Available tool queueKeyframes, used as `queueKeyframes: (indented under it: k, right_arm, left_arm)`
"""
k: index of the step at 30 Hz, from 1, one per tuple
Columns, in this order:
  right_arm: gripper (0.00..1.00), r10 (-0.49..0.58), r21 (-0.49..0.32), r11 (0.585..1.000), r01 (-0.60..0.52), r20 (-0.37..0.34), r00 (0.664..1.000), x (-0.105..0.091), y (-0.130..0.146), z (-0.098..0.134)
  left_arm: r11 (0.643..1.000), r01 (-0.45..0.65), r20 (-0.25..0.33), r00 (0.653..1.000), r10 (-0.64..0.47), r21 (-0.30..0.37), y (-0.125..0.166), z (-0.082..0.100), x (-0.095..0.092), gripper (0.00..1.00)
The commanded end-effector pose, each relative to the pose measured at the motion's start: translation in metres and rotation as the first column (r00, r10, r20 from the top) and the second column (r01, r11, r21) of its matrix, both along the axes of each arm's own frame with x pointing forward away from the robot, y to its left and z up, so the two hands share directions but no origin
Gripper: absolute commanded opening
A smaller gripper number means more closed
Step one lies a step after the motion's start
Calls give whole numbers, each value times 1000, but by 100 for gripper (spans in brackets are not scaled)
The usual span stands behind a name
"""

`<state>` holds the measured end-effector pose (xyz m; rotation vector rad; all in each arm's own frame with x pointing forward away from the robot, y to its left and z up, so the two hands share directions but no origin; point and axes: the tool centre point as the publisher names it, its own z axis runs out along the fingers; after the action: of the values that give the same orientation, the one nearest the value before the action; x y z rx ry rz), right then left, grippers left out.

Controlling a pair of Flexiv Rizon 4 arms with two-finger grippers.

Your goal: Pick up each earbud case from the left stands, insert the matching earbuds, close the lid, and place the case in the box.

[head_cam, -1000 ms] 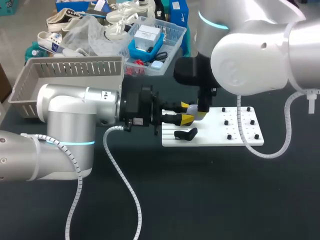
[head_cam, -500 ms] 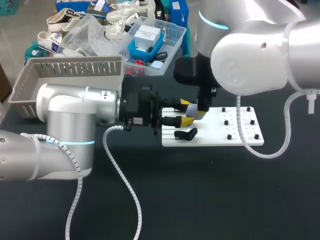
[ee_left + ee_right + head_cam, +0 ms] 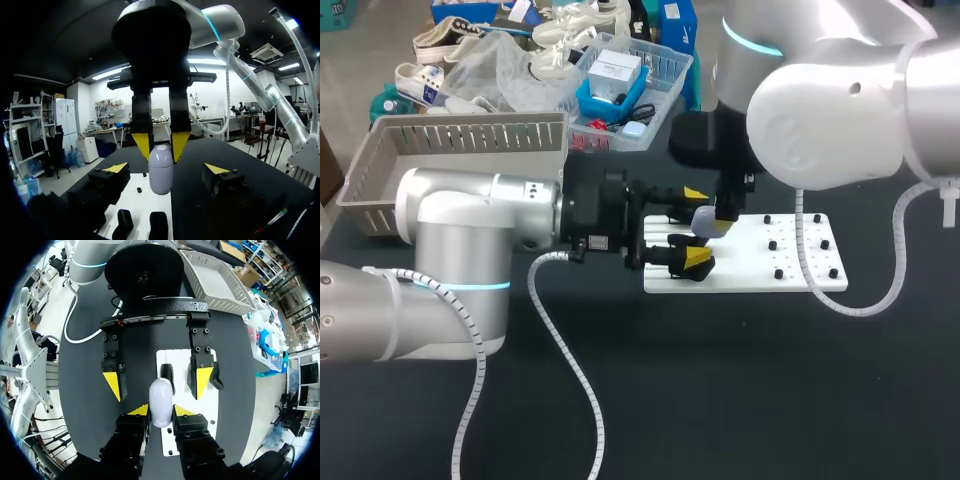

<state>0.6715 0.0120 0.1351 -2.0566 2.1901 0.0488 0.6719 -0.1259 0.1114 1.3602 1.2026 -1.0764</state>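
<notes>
You're risking a fumbled handover above the stand plate (image 3: 790, 275).
Your right gripper (image 3: 161, 411) is pinching the earbud case (image 3: 161, 397) by its upper end, while your left gripper (image 3: 166, 168) is waiting wide open, fingers flanking the case without touching. If you're closing off-centre or releasing early, the case could twist loose and drop.

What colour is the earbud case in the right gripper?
The earbud case is whitish with a faint lavender tint, clearest in the left wrist view.
</notes>
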Motion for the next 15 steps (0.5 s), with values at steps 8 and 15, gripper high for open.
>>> queueKeyframes:
  k: [8,15]
  right_arm:
    - [0,-4,6,1000,4,10,1000,-4,-3,0]
    - [0,-7,7,1000,6,9,1000,-5,-3,-1]
  left_arm:
    - [1000,-7,2,1000,7,-2,-1,-2,2,0]
    - [1000,4,2,1000,-4,-4,-2,-1,2,0]
